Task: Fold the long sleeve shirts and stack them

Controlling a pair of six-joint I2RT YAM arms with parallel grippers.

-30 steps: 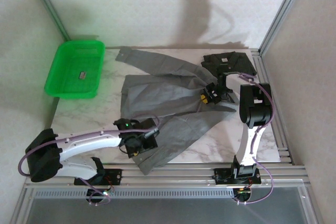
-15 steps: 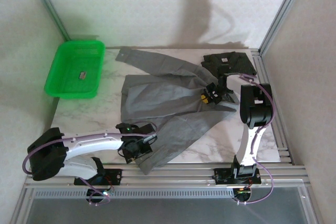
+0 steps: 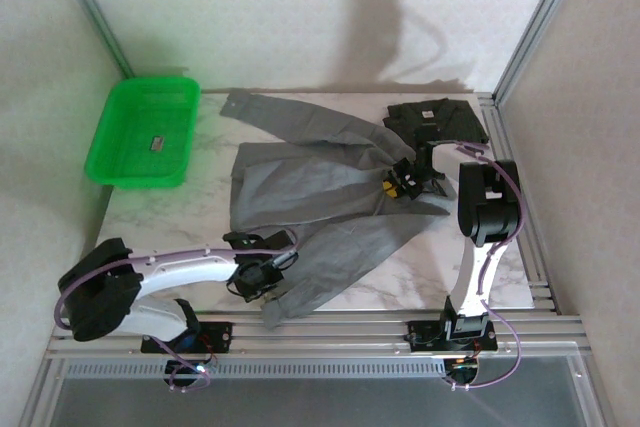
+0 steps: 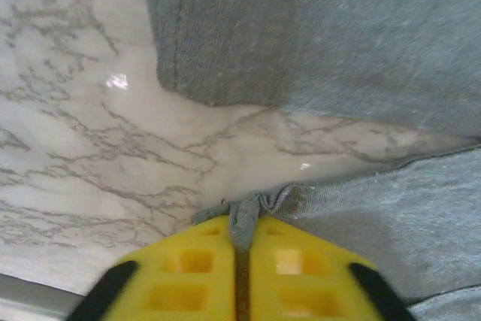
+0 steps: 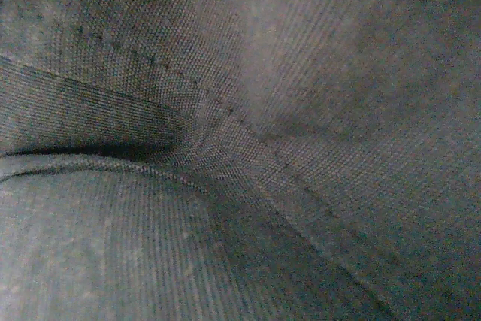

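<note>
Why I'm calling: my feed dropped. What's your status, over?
Left gripper shut on grey shirt, near edge. Right gripper down on its right side, grip unclear. Charcoal shirt at far right corner. Nothing blocking.

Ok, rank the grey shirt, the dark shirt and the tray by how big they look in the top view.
1. The grey shirt, spread open across the table, is by far the largest.
2. The tray comes next.
3. The dark shirt, folded up, is the smallest, somewhat smaller than the tray.

grey shirt (image 3: 320, 187), charcoal shirt (image 3: 440, 119), green tray (image 3: 135, 127)
</note>
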